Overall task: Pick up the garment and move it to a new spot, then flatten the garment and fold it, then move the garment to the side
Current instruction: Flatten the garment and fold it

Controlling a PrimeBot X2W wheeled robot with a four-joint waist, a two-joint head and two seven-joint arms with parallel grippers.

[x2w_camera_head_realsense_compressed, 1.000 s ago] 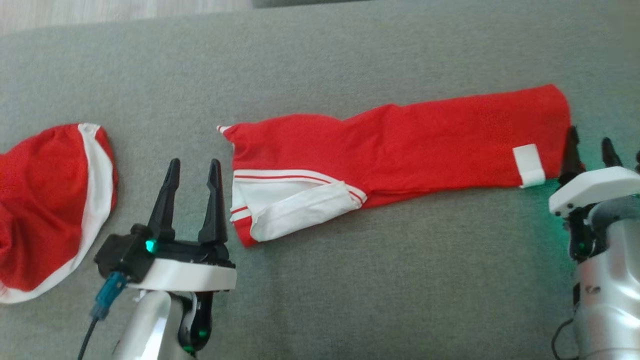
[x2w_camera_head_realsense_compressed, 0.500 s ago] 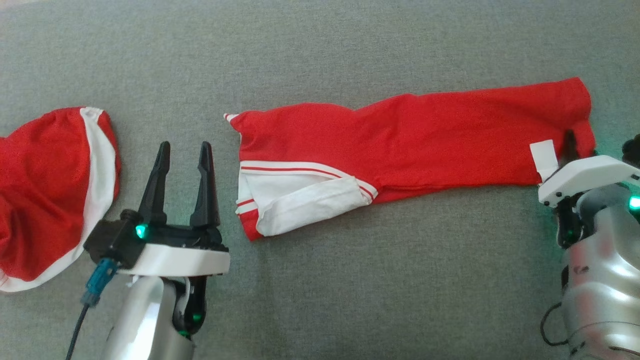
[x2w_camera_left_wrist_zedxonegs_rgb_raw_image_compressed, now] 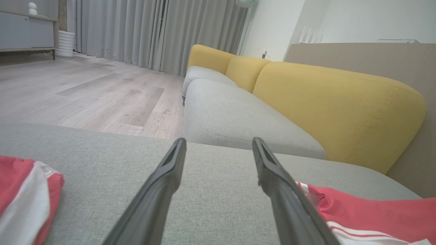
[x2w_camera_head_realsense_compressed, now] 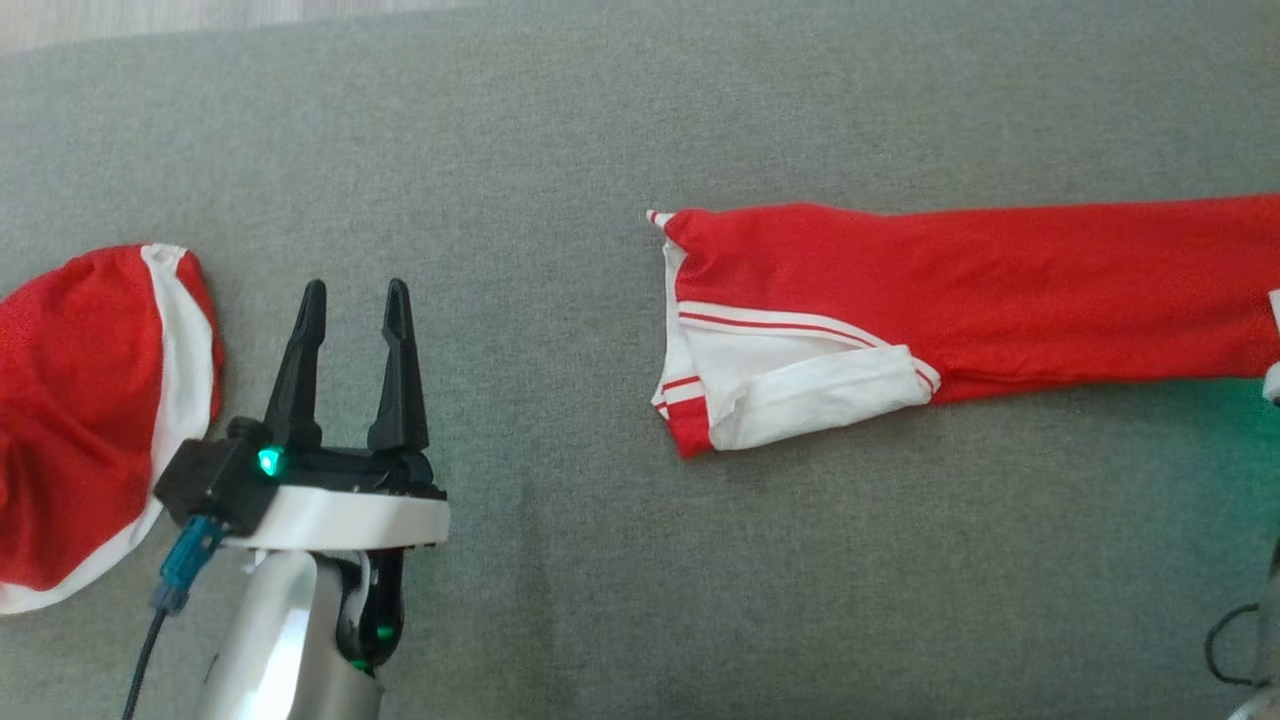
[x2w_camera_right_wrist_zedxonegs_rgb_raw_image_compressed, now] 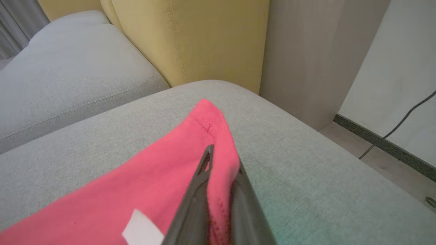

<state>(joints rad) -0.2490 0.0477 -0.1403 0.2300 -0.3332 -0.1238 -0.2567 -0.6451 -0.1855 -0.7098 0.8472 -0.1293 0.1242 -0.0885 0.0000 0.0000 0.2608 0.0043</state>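
The right gripper [x2w_camera_right_wrist_zedxonegs_rgb_raw_image_compressed: 223, 161] closed on the red hem of the garment [x2w_camera_head_realsense_compressed: 1000, 290] and dragged it rightward over the cushion [x2w_camera_head_realsense_compressed: 600, 550]. Its white-trimmed end, earlier just beside the left gripper [x2w_camera_head_realsense_compressed: 355, 292], ended well apart from it, the cloth pulled straighter.

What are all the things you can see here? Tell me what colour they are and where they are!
long garment: one, red with white trim, stretched across the grey cushion, right of the middle
white label: one, white, on the long garment near its right end
other garment: one, red with a white band, bunched at the cushion's left edge
grey cushion: one, grey, under both garments
sofa: one, yellow backs and grey seats, beyond the cushion
curtains: one set, grey, far side of the room
floor: one, pale wood, before the curtains
left gripper: one, dark fingers, open, between the two garments
right gripper: one, dark fingers, shut on the long garment's right end
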